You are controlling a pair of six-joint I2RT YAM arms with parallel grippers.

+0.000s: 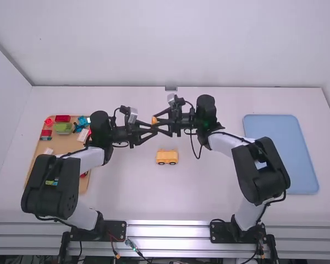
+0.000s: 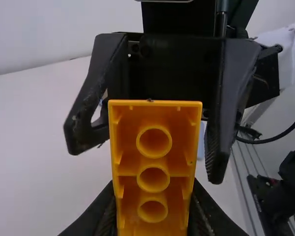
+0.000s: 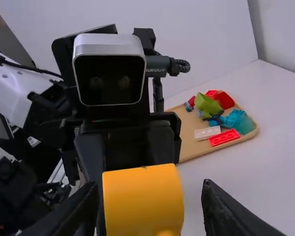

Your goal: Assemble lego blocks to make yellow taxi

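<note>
While the left gripper [image 1: 155, 130] grips a yellow block [image 2: 154, 120], the right gripper [image 1: 155, 121] (fingers spread) stands around it. A yellow car [image 1: 167, 157] rests on the table [image 1: 126, 192].

Plain orange block [image 2: 155, 169], pale blue tray [image 1: 283, 159]

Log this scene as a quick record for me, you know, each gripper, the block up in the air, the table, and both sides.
Left gripper: closed on the orange-yellow block
Right gripper: open, fingers either side of the block
Block: held above the table, hollow underside facing the left wrist camera
Table middle: orange-yellow wheeled piece
Left side: tan board with red, green, blue and white pieces
Right side: blue tray
</note>
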